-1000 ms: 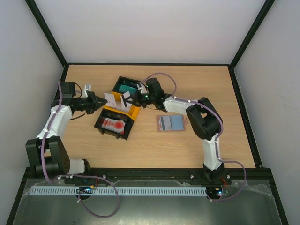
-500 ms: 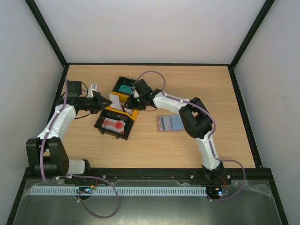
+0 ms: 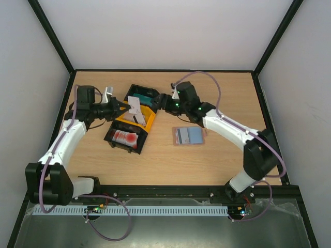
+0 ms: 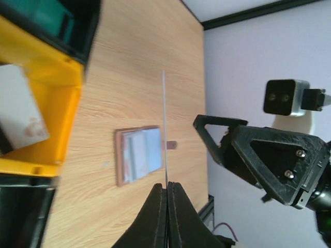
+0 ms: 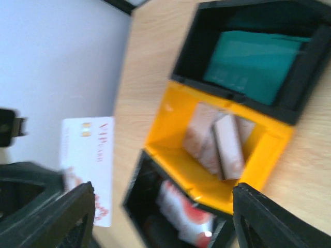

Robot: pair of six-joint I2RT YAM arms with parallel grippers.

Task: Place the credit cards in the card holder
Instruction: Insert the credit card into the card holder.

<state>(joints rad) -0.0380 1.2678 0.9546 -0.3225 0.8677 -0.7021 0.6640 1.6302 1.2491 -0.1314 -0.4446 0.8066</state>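
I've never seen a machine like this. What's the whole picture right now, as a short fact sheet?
Left tool: shut on a white card, held in the air near the yellow tray
Right tool: open, holding nothing
Card holder: flat on the table, apart from the trays
Far black tray: teal cards
Yellow tray: pale cards
Near black tray: red-and-white cards
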